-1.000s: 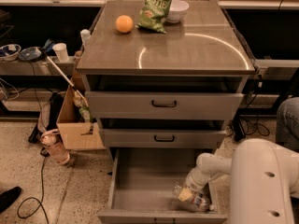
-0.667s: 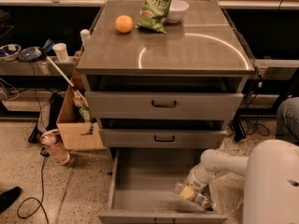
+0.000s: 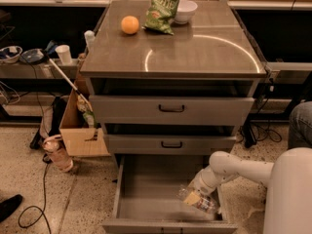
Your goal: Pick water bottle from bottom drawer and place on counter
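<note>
Floor, 9 o'clock of the cabinet: a pinkish bottle (image 3: 58, 155) lies beside an open cardboard box (image 3: 80, 130). A white cup (image 3: 63, 54) stands on the side shelf (image 3: 29, 69) above them.

Desk (image 3: 195, 52): an orange (image 3: 129, 25) sits toward 11 o'clock. A green chip bag (image 3: 163, 11) lies at 12 o'clock, touching a white bowl (image 3: 185, 11) just to its right.

The two upper drawers (image 3: 170, 110) are closed. The bottom drawer (image 3: 146, 189) is pulled out.

The water bottle (image 3: 200, 201) is held up off the drawer's floor, toward its 4 o'clock corner, near the front wall. The gripper (image 3: 199, 193) is down inside the drawer, right upon the bottle's upper side. It clasps the bottle. The white arm (image 3: 234, 167) enters from 3 o'clock.
</note>
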Controlling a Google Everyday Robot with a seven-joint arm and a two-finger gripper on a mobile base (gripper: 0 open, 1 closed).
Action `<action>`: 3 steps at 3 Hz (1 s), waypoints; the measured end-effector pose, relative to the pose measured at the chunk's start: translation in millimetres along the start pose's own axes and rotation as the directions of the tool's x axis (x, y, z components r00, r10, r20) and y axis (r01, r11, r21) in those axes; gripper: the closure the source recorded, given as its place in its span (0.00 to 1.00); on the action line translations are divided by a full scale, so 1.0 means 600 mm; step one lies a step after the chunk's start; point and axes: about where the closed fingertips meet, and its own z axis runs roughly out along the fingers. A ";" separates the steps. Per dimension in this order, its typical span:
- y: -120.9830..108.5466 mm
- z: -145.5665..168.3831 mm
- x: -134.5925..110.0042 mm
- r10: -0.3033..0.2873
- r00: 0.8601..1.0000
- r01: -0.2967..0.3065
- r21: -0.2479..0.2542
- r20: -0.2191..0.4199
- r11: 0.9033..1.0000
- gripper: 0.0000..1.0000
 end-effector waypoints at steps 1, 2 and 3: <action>0.019 -0.038 -0.036 -0.056 0.997 0.056 0.008 0.050 0.998 1.00; 0.038 -0.068 -0.065 -0.107 0.991 0.106 0.023 0.080 0.994 1.00; 0.056 -0.112 -0.088 -0.151 0.984 0.144 0.071 0.098 0.987 1.00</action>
